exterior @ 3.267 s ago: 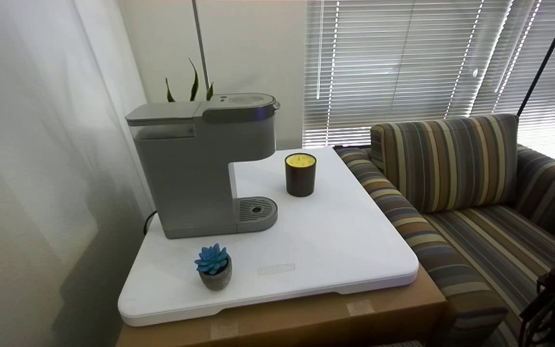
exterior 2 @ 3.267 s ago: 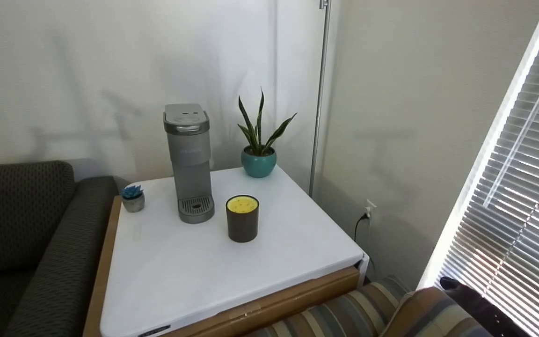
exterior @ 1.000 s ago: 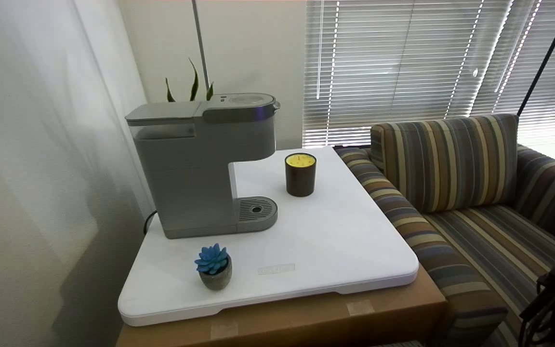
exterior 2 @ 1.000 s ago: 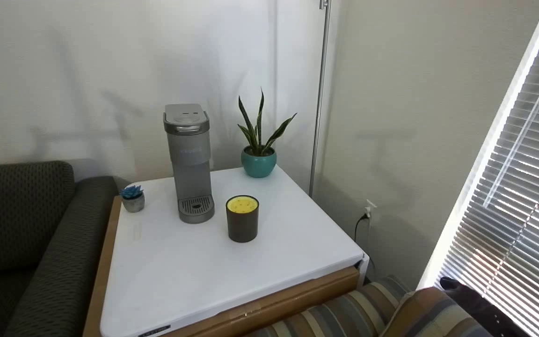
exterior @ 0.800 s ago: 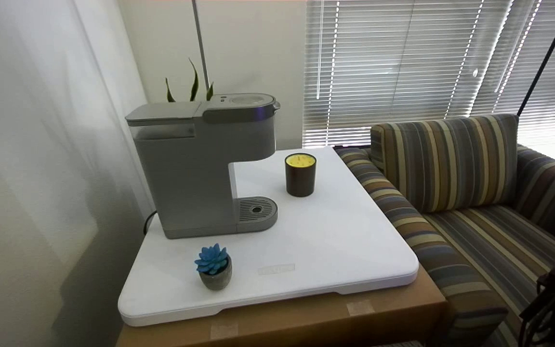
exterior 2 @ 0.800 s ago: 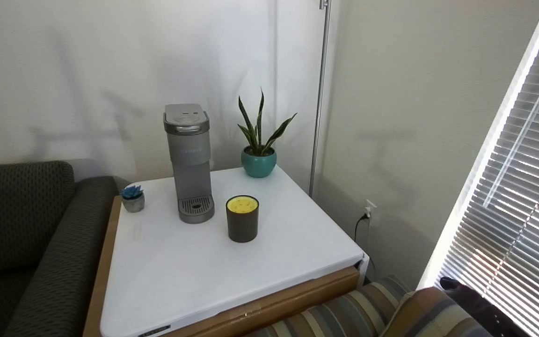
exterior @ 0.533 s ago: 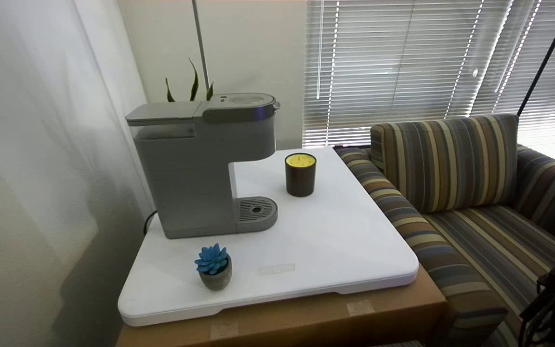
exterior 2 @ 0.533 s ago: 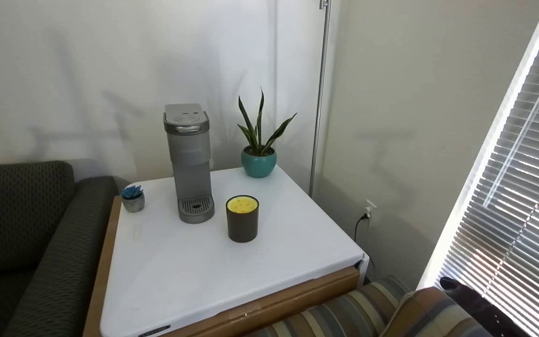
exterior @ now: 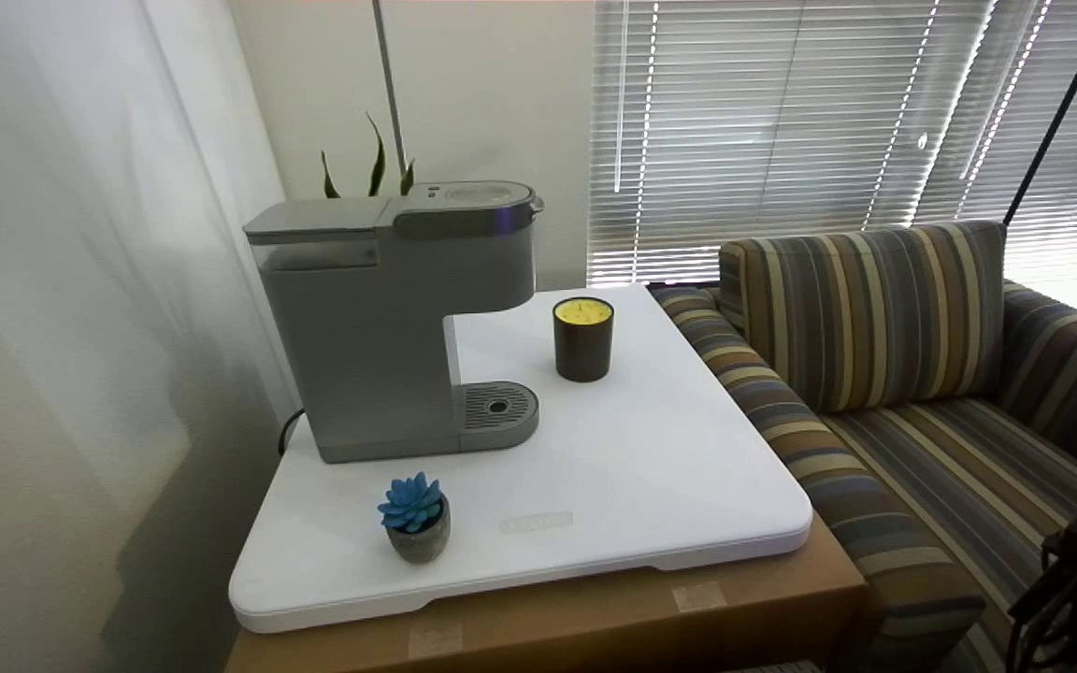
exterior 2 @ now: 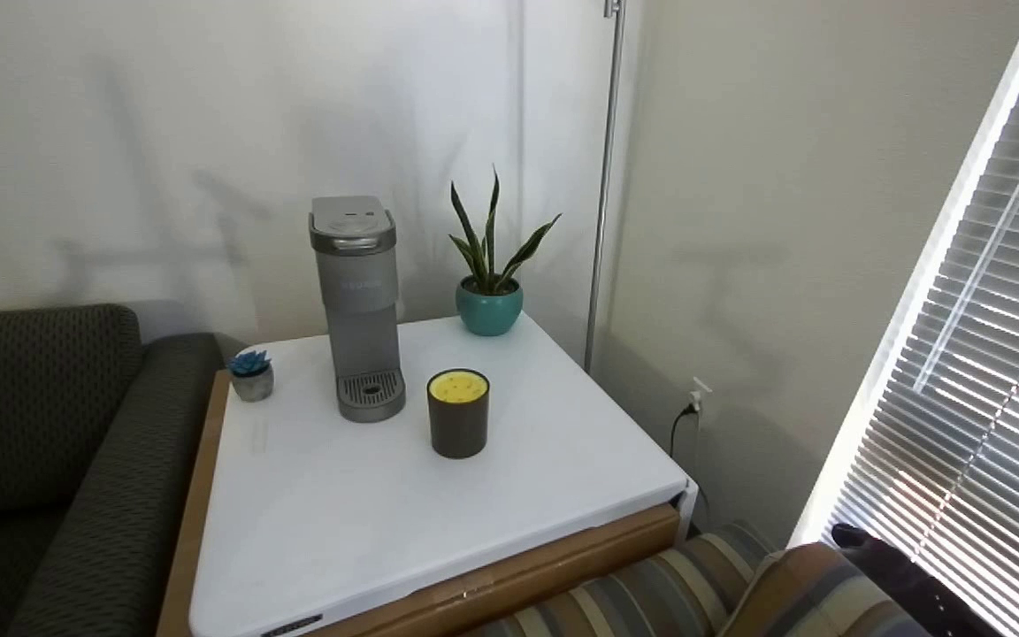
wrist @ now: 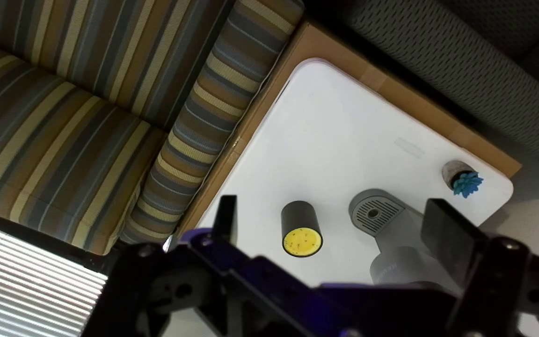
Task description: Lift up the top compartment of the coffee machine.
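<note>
Spot a broad, striped fabric armchair (exterior: 861, 322) just past three o'clock in an exterior view, then swing to a dark, textured fabric sofa (exterior 2: 27, 416) toward nine o'clock in an exterior view. Toward six o'clock in both exterior views, catch a smooth white tabletop (exterior: 651, 458) with rounded corners, laid over a brown, tape-patched box (exterior: 595, 624). And there, at nine o'clock in both, look at that boxy grey plastic coffee machine (exterior: 361, 346), standing upright on the tabletop! From the machine, at three o'clock in an exterior view, get a green, blade-leaved plant (exterior 2: 490, 239) in a round teal pot (exterior 2: 489, 313). Over to the wrist view: see a black two-fingered gripper (wrist: 331, 208), with jaws spread wide at about seven and four o'clock. Up to eleven o'clock in an exterior view for the flat grey plastic top compartment (exterior: 478, 193), rounded at the front, lying level atop the machine. Around five o'clock from the machine in an exterior view, pick out a dark cylindrical candle jar (exterior 2: 458, 431) of yellow wax (exterior 2: 458, 387), near but apart. At seven o'clock in an exterior view, catch a small blue succulent (exterior: 410, 503) in a rounded grey pot (exterior: 420, 542).
</note>
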